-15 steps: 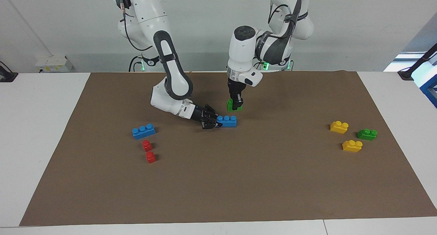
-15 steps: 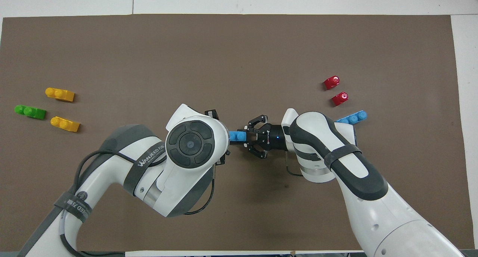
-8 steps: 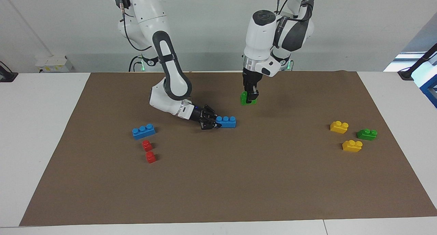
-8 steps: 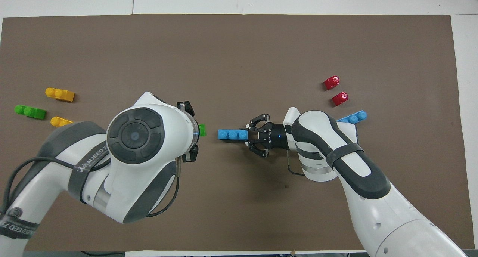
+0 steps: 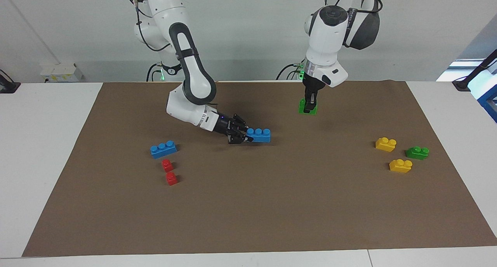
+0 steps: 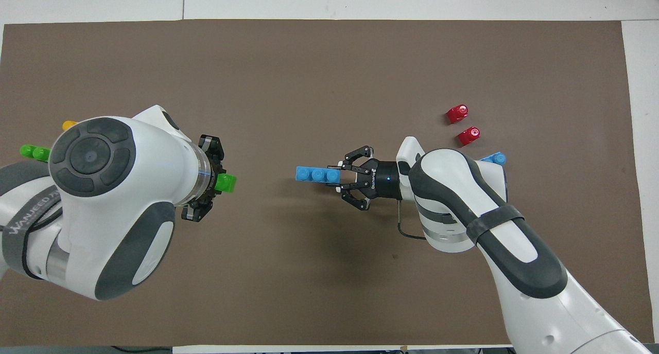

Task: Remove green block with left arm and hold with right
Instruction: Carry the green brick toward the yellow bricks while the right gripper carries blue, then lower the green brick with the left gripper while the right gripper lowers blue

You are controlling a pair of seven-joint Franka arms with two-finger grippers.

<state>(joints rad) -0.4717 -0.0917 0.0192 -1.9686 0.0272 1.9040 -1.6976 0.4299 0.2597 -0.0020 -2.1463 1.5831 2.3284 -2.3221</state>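
Now, facing view: the left gripper (image 5: 309, 108) pinches the green block (image 5: 306, 106) over the mat (image 5: 271, 205), at two o'clock from the blue brick (image 5: 259, 135), which the right gripper (image 5: 242, 135) clamps.

Overhead, the green block (image 6: 225, 182) sits at nine o'clock from the blue brick (image 6: 317, 174); only its end protrudes from the left gripper (image 6: 212, 181), so a shallow pinch could let it slip, and the right gripper (image 6: 344, 181) grips only the brick's end.

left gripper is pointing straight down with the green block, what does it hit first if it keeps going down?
Likely just the bare brown mat. The left gripper is shut on the green block with no other brick under it; it is well above the mat.
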